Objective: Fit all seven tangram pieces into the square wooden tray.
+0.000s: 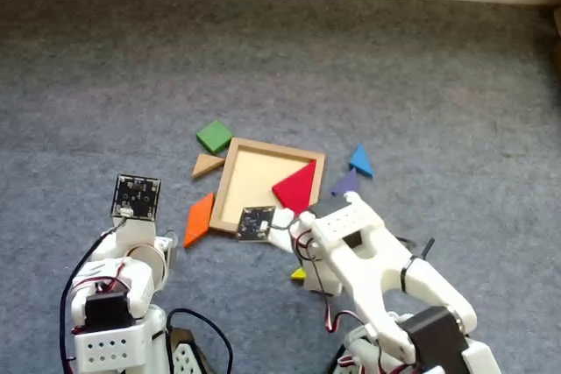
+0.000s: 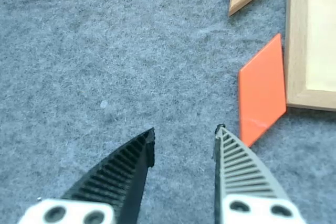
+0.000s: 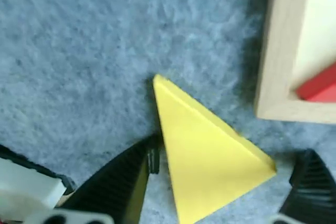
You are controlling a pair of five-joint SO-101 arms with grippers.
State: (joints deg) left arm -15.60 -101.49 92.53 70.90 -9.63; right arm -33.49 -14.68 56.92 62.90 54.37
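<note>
The flat yellow wooden triangle (image 3: 207, 156) lies on the grey carpet (image 1: 394, 67), just outside a corner of the square wooden tray (image 3: 273, 51). The right claw (image 3: 231, 156) is open, with one finger on each side of it. A red triangle (image 1: 298, 188) lies inside the tray. The left claw (image 2: 185, 132) is open over bare carpet, near the orange slanted piece (image 2: 262, 90) beside the tray.

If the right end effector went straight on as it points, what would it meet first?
Probably the yellow triangle, lying between the fingers of the open right end effector; the wooden tray lies beyond.
</note>
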